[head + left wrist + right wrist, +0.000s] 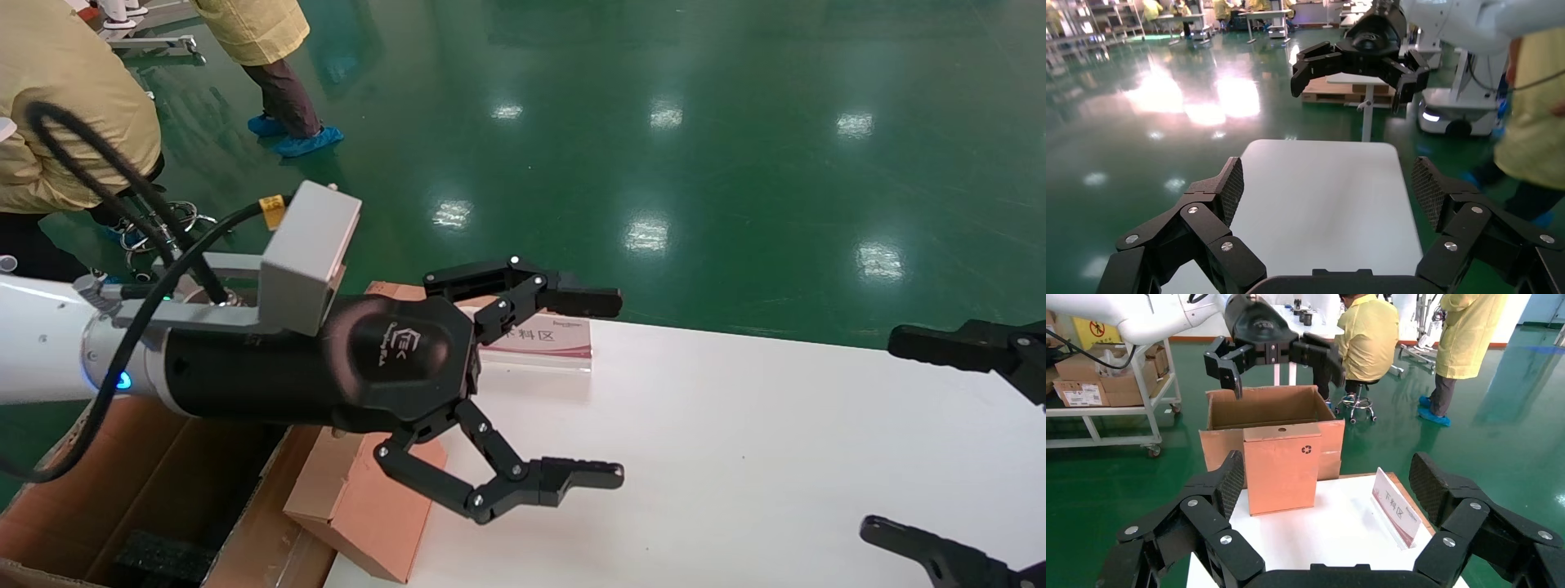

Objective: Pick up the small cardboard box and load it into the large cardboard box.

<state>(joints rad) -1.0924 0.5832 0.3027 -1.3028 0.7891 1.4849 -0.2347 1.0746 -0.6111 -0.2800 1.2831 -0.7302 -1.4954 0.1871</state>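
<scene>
The small cardboard box (364,498) stands upright at the white table's (776,457) left end, partly hidden under my left gripper. The right wrist view shows the small box (1281,471) with its recycling symbol and a round hole on top. The large cardboard box (90,490) stands open on the floor just past that end, with black foam (163,559) inside; it also shows behind the small box in the right wrist view (1266,407). My left gripper (609,388) hovers above the small box, open and empty. My right gripper (895,433) is open and empty over the table's right end.
A tilted red-and-white sign (543,335) stands at the table's far edge near the small box. Two people in yellow coats (65,98) are on the green floor beyond the carton. A rack of boxes (1101,380) stands farther off.
</scene>
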